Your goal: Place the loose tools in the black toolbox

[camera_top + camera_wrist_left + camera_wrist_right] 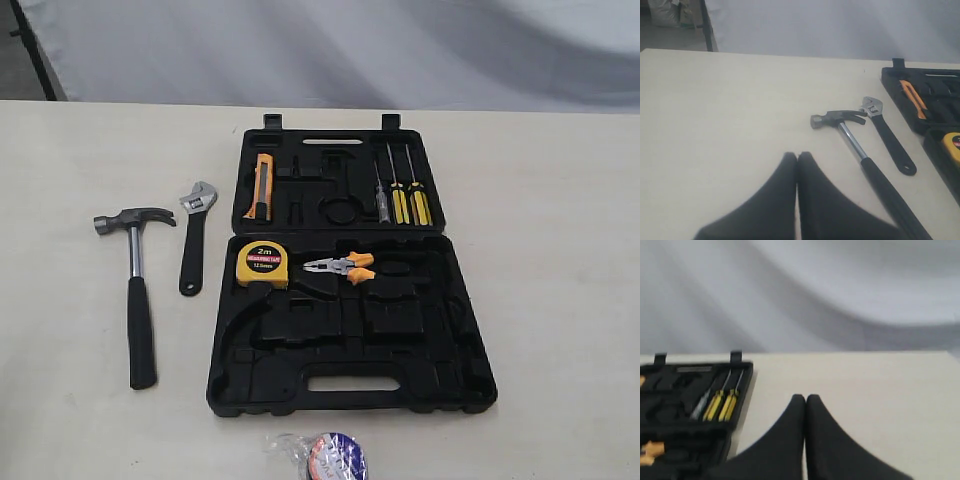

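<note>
So the pale surface (540, 200) filled most of the shot. The black toolbox (440, 330) lay wide open around the middle of it, both halves flat. The half with the slot handle cutout sat closer to the near edge.

The hammer (138, 290) was out of the case, on the side toward the left edge. Its steel head pointed at the far edge and its black handle ran back toward the near edge. The wrench (193, 245) lay between the hammer and the toolbox, silver head just beside the hammer's head. I couldn't tell if those two touched.

The left claw (797, 156) hung over bare surface near the hammer, tips pressed together with nothing in them. The right claw (805, 398) was over toward the right edge, past the case, tips also together and holding nothing.

Inside the near half were the yellow tape measure (263, 263) and, right beside it, the orange-handled pliers (340, 267). The far half held three screwdrivers (408, 200) and an orange utility knife (260, 187).

The little tape roll (335, 457), in clear wrap, sat loose at the near edge just in front of the toolbox, partly cut off by the frame.
</note>
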You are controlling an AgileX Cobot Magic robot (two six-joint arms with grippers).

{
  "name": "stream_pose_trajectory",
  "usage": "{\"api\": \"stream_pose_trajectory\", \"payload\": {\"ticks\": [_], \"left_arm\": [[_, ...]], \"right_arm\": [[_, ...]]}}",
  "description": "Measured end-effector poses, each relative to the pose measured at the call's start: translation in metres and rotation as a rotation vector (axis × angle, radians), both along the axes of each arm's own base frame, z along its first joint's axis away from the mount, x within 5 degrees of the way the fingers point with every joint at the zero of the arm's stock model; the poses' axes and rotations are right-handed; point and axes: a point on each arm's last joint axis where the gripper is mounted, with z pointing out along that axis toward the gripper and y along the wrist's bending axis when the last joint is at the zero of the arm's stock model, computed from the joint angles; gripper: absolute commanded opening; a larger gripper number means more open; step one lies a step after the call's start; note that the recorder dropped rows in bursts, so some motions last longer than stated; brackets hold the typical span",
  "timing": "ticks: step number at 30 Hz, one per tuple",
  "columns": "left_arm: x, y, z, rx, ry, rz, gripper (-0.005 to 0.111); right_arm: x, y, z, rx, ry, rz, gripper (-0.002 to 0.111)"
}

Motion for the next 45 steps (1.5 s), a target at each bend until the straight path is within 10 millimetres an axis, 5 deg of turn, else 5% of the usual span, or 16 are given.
{"api": "stream_pose_trajectory", "payload": {"ticks": [7, 18, 25, 31, 38, 45], "left_arm": [[0.0, 0.0, 0.0, 0.0, 0.0, 0.0, 0.001], [0.0, 0.0, 0.0, 0.0, 0.0, 0.0, 0.001], [0.0, 0.0, 0.0, 0.0, 0.0, 0.0, 0.001], [0.0, 0.0, 0.0, 0.0, 0.0, 0.0, 0.001], [0.0, 0.0, 0.0, 0.0, 0.0, 0.0, 0.001], [0.0, 0.0, 0.0, 0.0, 0.0, 0.0, 0.001]], "right_arm": [[-0.002, -0.001, 0.026, -0.041, -0.29, -0.016, 0.0], [-0.004, -0.001, 0.034, -0.059, -0.355, -0.021, 0.0], [0.0, 0.002, 0.083, 0.025, 0.064, 0.021, 0.0], [0.032, 0.004, 0.122, 0.146, 0.569, 0.082, 0.0], [0.092, 0.011, 0.085, 0.204, 1.011, 0.234, -0.001], [0.121, 0.074, 0.048, 0.082, 1.206, 0.526, -0.001]]}}
